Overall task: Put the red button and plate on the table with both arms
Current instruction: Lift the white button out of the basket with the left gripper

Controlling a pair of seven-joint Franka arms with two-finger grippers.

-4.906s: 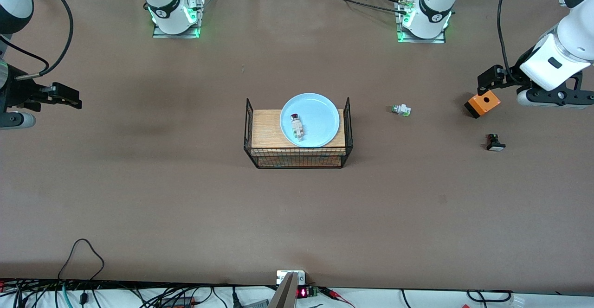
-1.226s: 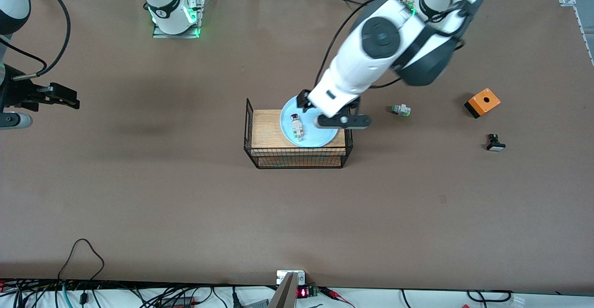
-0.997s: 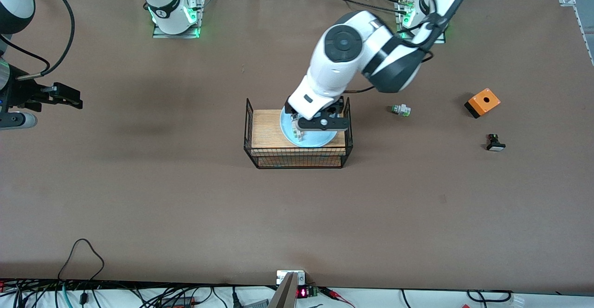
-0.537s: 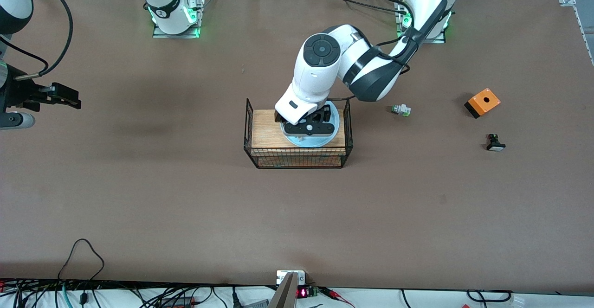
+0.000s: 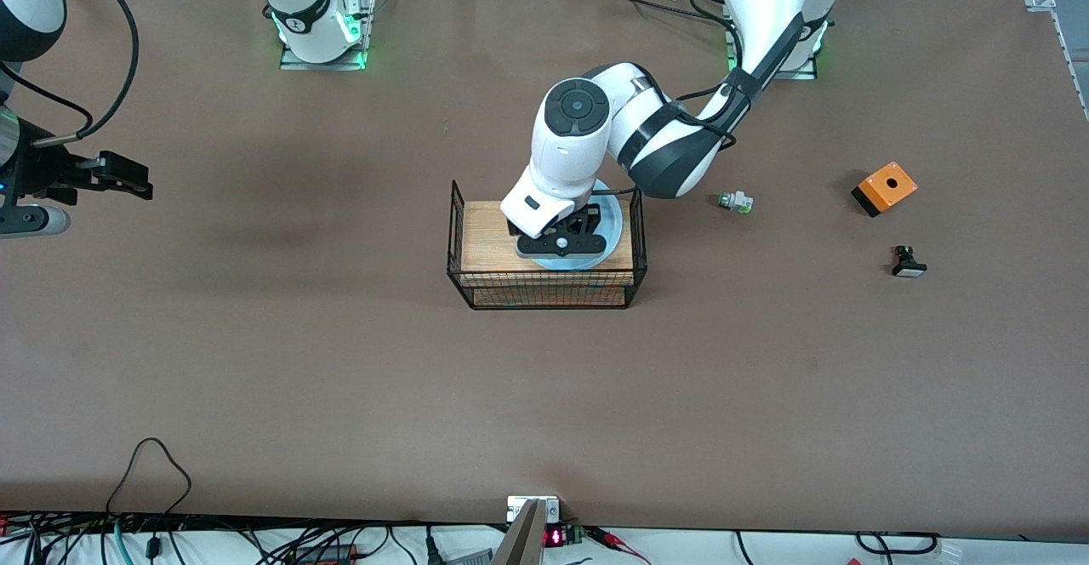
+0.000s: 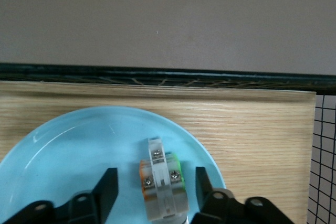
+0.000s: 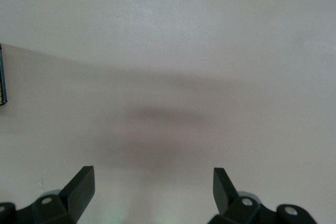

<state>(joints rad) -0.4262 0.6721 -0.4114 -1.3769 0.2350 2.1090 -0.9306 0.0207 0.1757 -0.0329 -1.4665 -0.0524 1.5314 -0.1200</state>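
The light-blue plate (image 5: 611, 226) lies on the wire-framed wooden shelf (image 5: 485, 237) in the middle of the table (image 5: 544, 395). The left gripper (image 5: 557, 237) is down over the plate and hides the red button in the front view. In the left wrist view the plate (image 6: 68, 156) holds the red button's white body (image 6: 161, 192). The left gripper (image 6: 156, 177) is open, one finger on each side of the body with a gap on both sides. The red cap is hidden. The right gripper (image 5: 136, 182) waits open and empty over bare table at the right arm's end, as the right wrist view (image 7: 153, 174) shows.
A white piece with a green tip (image 5: 735, 202) lies toward the left arm's end. An orange box (image 5: 886, 187) and a black-bodied white-capped button (image 5: 908, 263) lie farther that way. The shelf's black wire sides (image 5: 638, 225) rise beside the plate.
The left arm has swung in from its end of the table and come down over the plate, its open fingers now astride the red button. The right arm has not moved.
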